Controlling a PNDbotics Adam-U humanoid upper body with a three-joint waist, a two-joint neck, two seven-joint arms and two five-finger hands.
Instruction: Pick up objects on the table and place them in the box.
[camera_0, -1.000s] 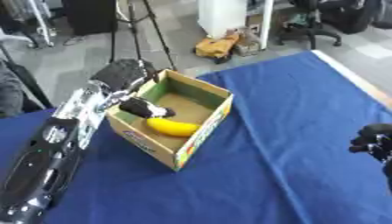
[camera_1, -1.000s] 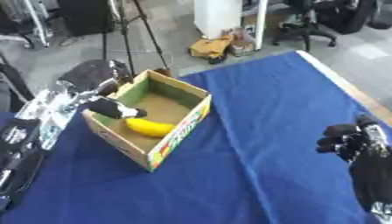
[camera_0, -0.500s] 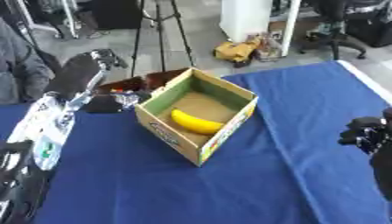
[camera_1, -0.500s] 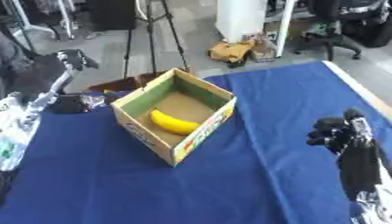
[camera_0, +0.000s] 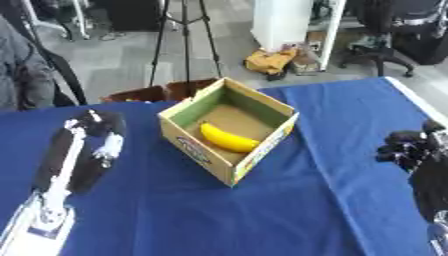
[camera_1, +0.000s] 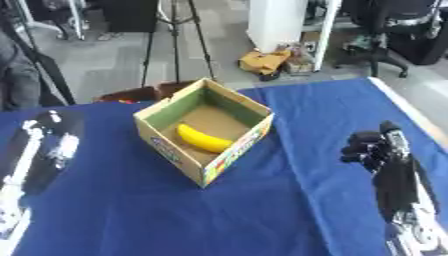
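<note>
An open cardboard box (camera_0: 266, 108) with a green inner lining stands on the blue table (camera_0: 289, 210), slightly left of centre. A yellow banana (camera_0: 226, 138) lies inside on its floor. My left hand (camera_0: 94, 131) is above the table's left side, well clear of the box, with its arm running to the lower left corner; it is blurred. My right hand (camera_1: 371, 148) hovers at the right edge with its fingers curled and nothing in them. No loose object shows on the cloth.
Beyond the table's far edge are a tripod (camera_0: 185, 40), a white pillar (camera_0: 282, 22), office chairs (camera_1: 411, 27) and floor clutter (camera_0: 271, 60). The table's right edge (camera_1: 411, 112) runs diagonally close to my right hand.
My left hand has drawn out of the box and swung left above the table. The view has shifted as well. The banana stays in the box; the right hand has barely moved.
</note>
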